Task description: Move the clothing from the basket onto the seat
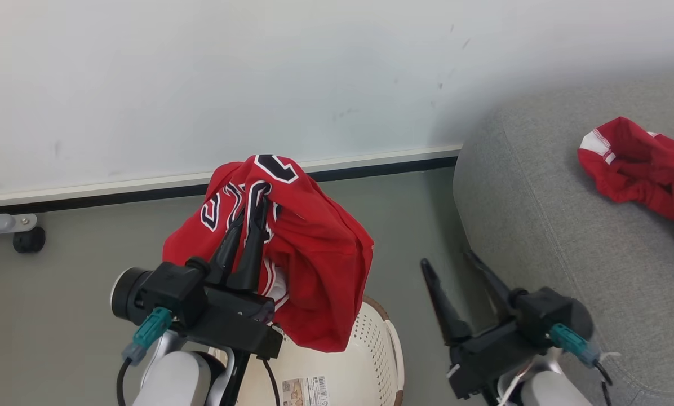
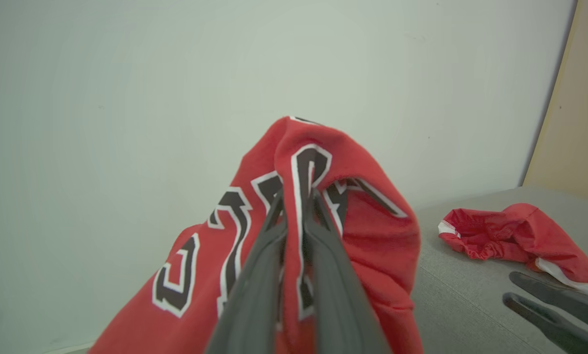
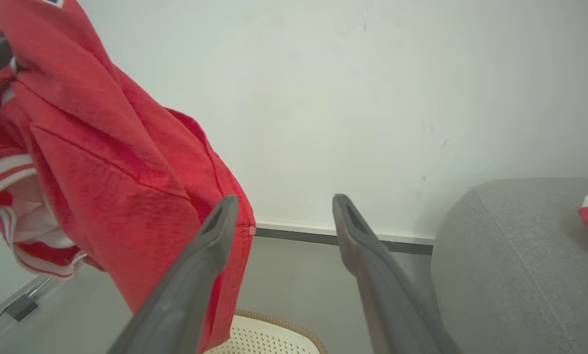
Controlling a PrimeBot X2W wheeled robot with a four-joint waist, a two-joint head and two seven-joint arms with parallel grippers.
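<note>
**Item 1: red jersey** (image 1: pixel 309 248). Thin fabric, bunched into a hanging bundle at centre-left of the head view. It is lifted clear above the basket, with its lowest fold overlapping the basket's far rim in the picture.
- Head view: dark, white-outlined lettering across the top of the bundle.
- Left wrist view: the same lettering close up, draped on both sides of the fingers.
- Right wrist view: the plain red side with a stitched seam, and red-and-white striped trim at the left edge of the frame.

**Item 2: left gripper** (image 1: pixel 253 210). Fingers pressed nearly together, pinching a fold of the red jersey near its top.

**Item 3: basket** (image 1: pixel 365 344). Cream, with perforated walls and a brown rim, at bottom centre of the head view. A barcode sticker (image 1: pixel 306 392) sits inside. The right wrist view shows its rim at the bottom edge.

**Item 4: right gripper** (image 1: pixel 447 259). Fingers spread wide with nothing between them, at lower right of the head view between the basket and the seat.

**Item 5: seat** (image 1: pixel 528 214). Grey woven upholstery with a rounded corner, on the right side of the head view.

**Item 6: second red garment** (image 1: pixel 641 169). Crumpled, with white trim, lying on the seat at the right edge. The left wrist view shows its whole outline.

**Surroundings.**
- Pale wall (image 1: pixel 202 67).
- Grey floor (image 1: pixel 61 293).
- Black castor (image 1: pixel 29 239) at the left edge of the head view.
- Tan panel (image 2: pixel 579 98) at upper right of the left wrist view.
</note>
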